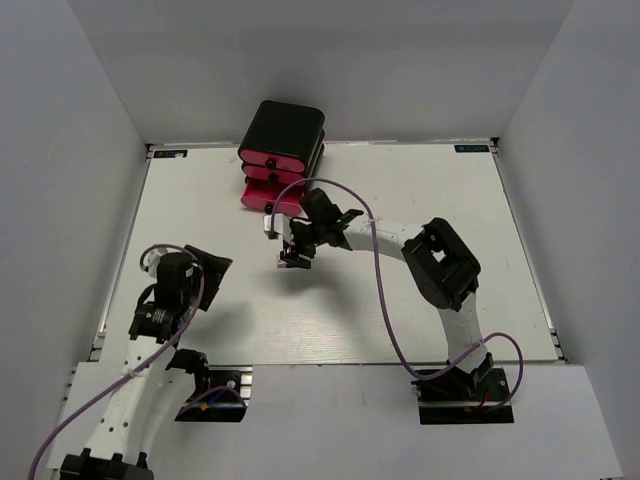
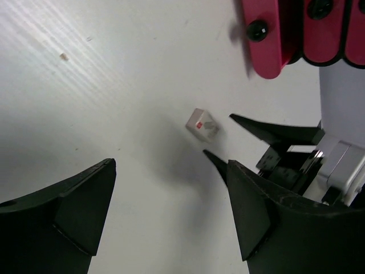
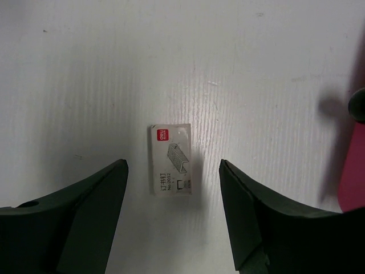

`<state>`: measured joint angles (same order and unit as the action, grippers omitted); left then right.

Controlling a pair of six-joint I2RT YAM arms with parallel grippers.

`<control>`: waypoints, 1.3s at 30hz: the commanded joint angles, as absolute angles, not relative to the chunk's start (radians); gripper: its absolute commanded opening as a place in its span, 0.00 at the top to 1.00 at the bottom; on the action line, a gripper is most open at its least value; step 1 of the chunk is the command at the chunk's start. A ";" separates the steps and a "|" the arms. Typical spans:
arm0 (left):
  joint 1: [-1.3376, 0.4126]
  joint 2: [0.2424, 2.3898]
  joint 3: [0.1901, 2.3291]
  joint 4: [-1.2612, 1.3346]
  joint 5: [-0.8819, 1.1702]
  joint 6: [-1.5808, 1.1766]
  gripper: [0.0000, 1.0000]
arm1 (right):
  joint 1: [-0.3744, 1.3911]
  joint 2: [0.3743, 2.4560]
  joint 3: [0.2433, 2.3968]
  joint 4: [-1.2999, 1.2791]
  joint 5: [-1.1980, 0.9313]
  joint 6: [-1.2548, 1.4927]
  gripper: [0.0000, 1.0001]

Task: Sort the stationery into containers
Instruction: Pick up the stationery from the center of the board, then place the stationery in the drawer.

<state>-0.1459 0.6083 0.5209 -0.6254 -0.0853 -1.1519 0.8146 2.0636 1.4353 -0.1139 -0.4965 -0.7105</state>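
From above, the black box (image 1: 285, 125) stands at the worktop's (image 1: 450, 200) far edge, with its three pink-red drawers (image 1: 270, 182) facing the arms. The right claw (image 1: 293, 252) hangs just in front of them, and the left claw (image 1: 210, 268) is farther off to the near left. The left wrist view has the left claw (image 2: 171, 171) spread wide above bare worktop. A small white box (image 2: 201, 124) lies in front of the drawers (image 2: 268, 40), just beside the right claw's fingertips (image 2: 268, 131). From the right wrist, the right claw (image 3: 172, 165) is spread, fingers either side of the white box (image 3: 171, 158) (red logo, staple drawing), which lies flat and untouched, with a drawer's (image 3: 353, 171) edge off to one side.
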 commanded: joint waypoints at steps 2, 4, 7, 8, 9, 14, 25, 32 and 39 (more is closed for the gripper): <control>-0.143 0.517 0.506 -0.801 -0.126 -1.149 0.12 | 0.816 2.115 1.515 -0.191 -0.520 -0.767 0.31; -0.143 0.497 0.515 -0.848 -0.137 -1.158 0.12 | 0.813 2.132 1.526 -0.222 -0.534 -0.787 0.32; -0.143 0.474 0.525 -0.879 -0.146 -1.158 0.12 | 0.815 2.141 1.522 -0.232 -0.526 -0.802 0.36; -0.143 0.465 0.525 -0.879 -0.146 -1.158 0.12 | 0.815 2.146 1.514 -0.233 -0.514 -0.805 0.37; -0.143 0.465 0.525 -0.879 -0.146 -1.158 0.12 | 0.813 2.149 1.513 -0.229 -0.511 -0.805 0.37; -0.143 0.465 0.534 -0.879 -0.135 -1.158 0.12 | 0.805 2.161 1.526 -0.251 -0.495 -0.819 0.55; -0.143 0.436 0.503 -0.842 -0.094 -1.158 0.12 | 0.769 1.985 1.484 0.072 -0.375 -0.743 1.00; -0.143 0.436 0.492 -0.808 -0.084 -1.158 0.12 | 0.744 2.060 1.617 0.175 -0.242 -0.738 1.00; -0.143 0.436 0.492 -0.788 -0.075 -1.149 0.12 | 0.727 2.239 1.876 0.112 -0.183 -0.781 1.00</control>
